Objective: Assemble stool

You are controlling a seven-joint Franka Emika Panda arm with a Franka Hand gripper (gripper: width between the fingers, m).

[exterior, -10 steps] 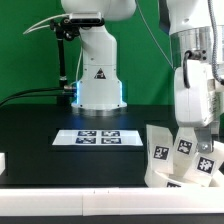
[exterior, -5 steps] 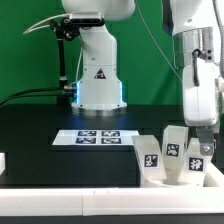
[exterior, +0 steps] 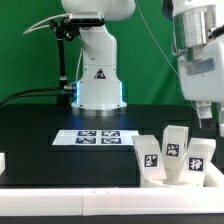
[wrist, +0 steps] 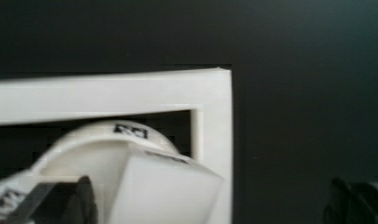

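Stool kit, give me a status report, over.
Gripper raised above the parts, holding nothing; fingers wide open. Stool standing on its seat, three tagged legs up, against the white bar. Nothing in the way.

The arm's white base (exterior: pixel 99 80) stands at the back of the black table, centred in the exterior view, a triangular warning label on its front and a blue light glowing at its left side. The upper links run across the top of that view and descend again at the exterior view's right, where the white wrist housing (exterior: pixel 199 65) hangs upright, raised above the table. Below it the gripper (exterior: pixel 206 113) points downward near the frame's edge; its fingers are parted.
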